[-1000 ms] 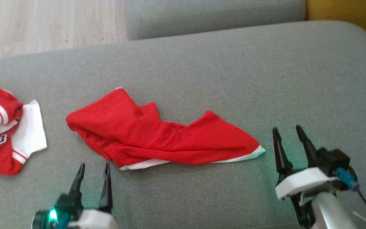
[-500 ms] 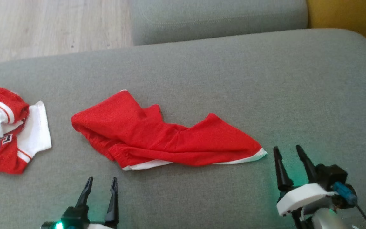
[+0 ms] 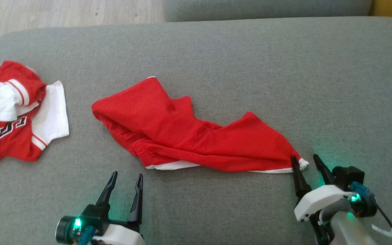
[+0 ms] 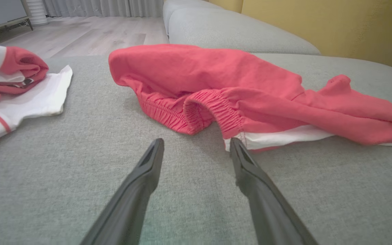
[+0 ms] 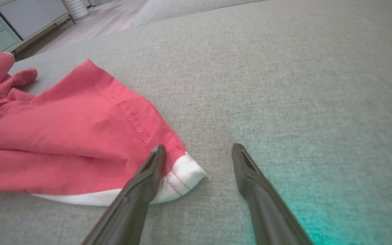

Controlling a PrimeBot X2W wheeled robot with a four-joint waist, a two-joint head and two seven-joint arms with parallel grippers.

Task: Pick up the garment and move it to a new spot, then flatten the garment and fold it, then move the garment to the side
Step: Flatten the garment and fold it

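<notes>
Red shorts [image 3: 196, 136] lie crumpled mid-frame on the grey sofa cushion [image 3: 250, 61].
Your left gripper [image 3: 128, 174], fingers spread, sits just below the waistband, lower left. Your right gripper [image 3: 304, 156], also spread, is at the white hem corner, lower right. A jersey [image 3: 19, 112] lies far left.

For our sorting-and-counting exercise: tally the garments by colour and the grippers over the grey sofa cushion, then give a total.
Red shorts: 1
Red-and-white jersey: 1
Grippers: 2 (left gripper, right gripper), both open
Total: 4
</notes>
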